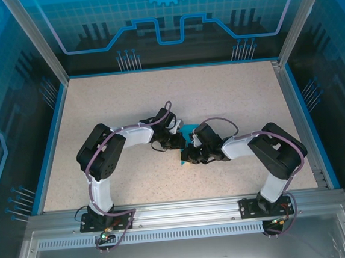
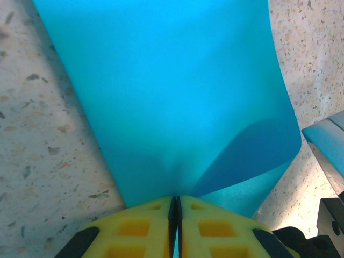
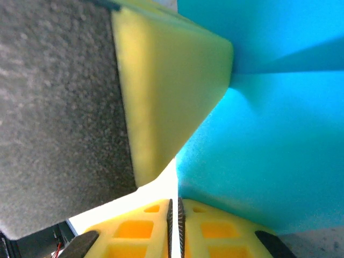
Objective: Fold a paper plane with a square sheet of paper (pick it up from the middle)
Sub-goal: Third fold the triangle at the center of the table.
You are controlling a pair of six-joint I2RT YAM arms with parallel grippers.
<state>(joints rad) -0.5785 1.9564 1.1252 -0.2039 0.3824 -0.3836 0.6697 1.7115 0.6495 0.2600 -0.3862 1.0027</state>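
two grippers, left gripper (image 2: 175,203) and right gripper (image 3: 175,207), are at the square sheet of paper (image 2: 172,97), the right one's jaws slightly apart.

left claw (image 1: 178,139) | right claw (image 1: 191,155) | cyan sheet (image 1: 189,129) between them | table (image 1: 98,105) centre

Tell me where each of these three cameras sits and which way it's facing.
Top: fixed above and behind, looking down on the table; left arm and right arm show, reaching to the paper.
Left wrist: mounted there, looks along the left claw, shut on the paper.
Right wrist: mounted there, looks past the slightly open right claw at the paper up close.
Shared: every view has the paper.
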